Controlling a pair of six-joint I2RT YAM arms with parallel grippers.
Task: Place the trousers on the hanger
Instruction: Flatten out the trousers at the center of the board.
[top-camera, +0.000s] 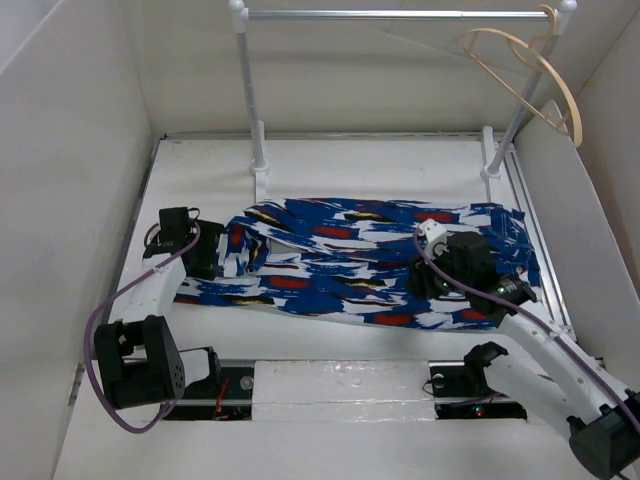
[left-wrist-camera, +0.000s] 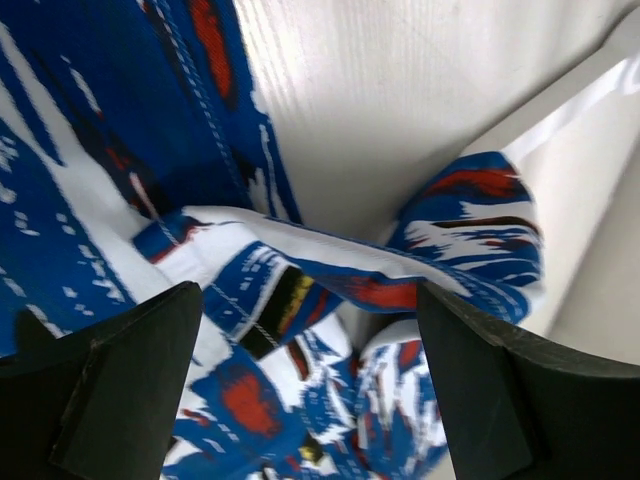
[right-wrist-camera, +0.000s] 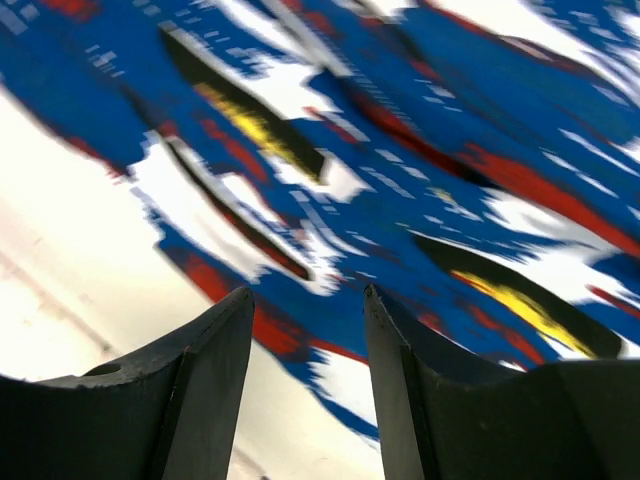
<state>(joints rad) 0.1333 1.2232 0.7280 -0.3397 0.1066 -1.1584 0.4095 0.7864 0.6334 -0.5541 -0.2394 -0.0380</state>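
The table carries the trousers, which lie flat across its middle from near the left edge to near the right edge. Expect soft, light, limp fabric that sags and slides, so take hold of it at a bunched fold along an edge. The rail stands along the far edge. The hanger, thin and rigid, hangs above the far right corner. Both hands are spread and hold nothing: the left hand over the crumpled left end, the right hand over the right part.

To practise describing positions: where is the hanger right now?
In the top external view, the hanger hangs from the far-right end of the metal rail, beyond the trousers spread on the table.
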